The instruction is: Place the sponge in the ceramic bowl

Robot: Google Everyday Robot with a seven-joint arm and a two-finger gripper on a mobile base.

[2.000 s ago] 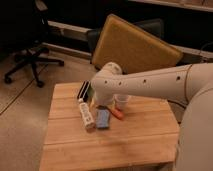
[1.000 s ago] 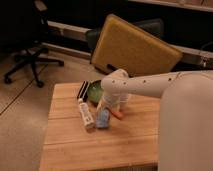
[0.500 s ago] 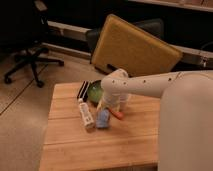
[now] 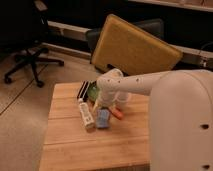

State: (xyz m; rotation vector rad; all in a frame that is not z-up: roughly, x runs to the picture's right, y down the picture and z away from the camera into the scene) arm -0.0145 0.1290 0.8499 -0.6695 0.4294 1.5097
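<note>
The pincer (image 4: 101, 106) hangs over the middle of the worktop (image 4: 65, 145) with its jaws spread. The sponge (image 4: 103, 120) lies flat just on its front-edge side, close under the tips, and I cannot tell whether they touch. The sponge's long axis runs from back edge to front edge, parallel to the white tube (image 4: 86, 114) beside it. The ceramic bowl (image 4: 92, 90) sits empty near the back edge, beyond the pincer.

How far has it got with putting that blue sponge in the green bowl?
Nothing looks done yet: the sponge lies on the wooden table beside the white tube, not in the ceramic bowl. In hand: the gripper hovers open just above it. Left: grasp, lift, carry to the bowl, release.
</note>
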